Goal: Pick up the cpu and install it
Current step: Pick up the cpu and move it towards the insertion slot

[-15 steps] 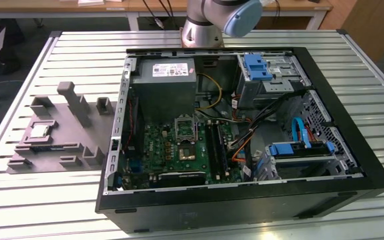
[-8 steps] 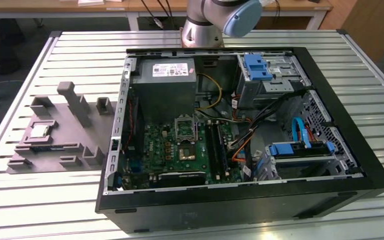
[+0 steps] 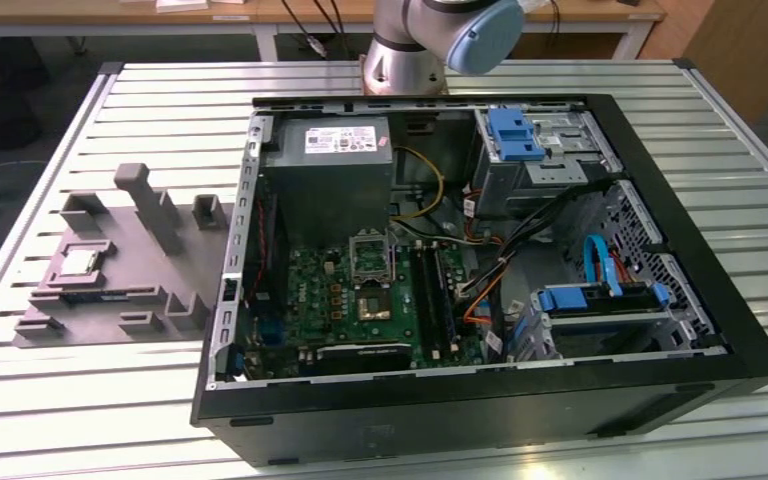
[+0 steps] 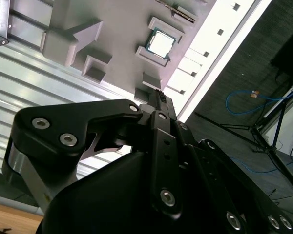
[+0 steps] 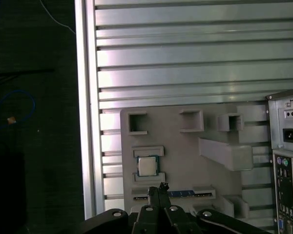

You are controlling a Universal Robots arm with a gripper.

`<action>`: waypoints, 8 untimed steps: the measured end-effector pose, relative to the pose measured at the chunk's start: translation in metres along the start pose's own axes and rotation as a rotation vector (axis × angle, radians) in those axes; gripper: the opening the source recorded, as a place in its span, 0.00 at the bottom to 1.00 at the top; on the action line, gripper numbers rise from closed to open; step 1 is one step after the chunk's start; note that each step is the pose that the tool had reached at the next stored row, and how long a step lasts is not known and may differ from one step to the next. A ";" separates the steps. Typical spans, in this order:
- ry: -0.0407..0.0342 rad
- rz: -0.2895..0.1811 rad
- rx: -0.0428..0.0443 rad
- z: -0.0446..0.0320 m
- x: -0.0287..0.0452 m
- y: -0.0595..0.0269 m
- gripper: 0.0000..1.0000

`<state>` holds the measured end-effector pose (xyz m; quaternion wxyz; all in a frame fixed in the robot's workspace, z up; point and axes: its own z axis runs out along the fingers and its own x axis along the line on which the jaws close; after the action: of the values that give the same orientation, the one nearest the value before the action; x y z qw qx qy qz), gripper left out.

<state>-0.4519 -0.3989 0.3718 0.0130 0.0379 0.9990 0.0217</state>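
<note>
One cpu [image 3: 80, 262] lies flat, silvery top up, in a square pocket of the grey plastic tray [image 3: 131, 290] in the exterior view. The tray rests on the slatted metal bench [image 3: 91, 400], and the open computer case [image 3: 491, 420] stands just beside the tray, on the exterior view's right of it. Inside the case, well apart from the tray, the green motherboard [image 3: 344, 300] carries a metal-framed processor socket [image 3: 371, 258], and the robot arm [image 3: 424, 40] rises behind the case. In the second wrist view the cpu [image 4: 161, 43] sits in its tray [image 4: 117, 29] pocket, framed by low grey blocks. The black gripper [image 4: 159, 93] hangs over the tray's edge, near the cpu but apart from it, its fingers drawn together with nothing between them. In the first wrist view the gripper [image 5: 161, 186] is likewise closed and empty above the tray [image 5: 185, 146], its tip just beside the pocket. The cpu [image 5: 147, 166] lies there untouched, and the case's rear panel [image 5: 285, 161] stands against the tray's edge.
</note>
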 end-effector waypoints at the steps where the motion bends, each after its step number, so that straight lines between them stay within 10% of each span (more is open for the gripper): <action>1: 0.0001 0.000 0.0000 0.0000 0.0001 0.0000 0.11; 8: 0.0000 0.000 0.0000 0.0000 0.0008 0.0000 0.23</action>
<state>-0.4527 -0.3989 0.3719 0.0130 0.0379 0.9990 0.0217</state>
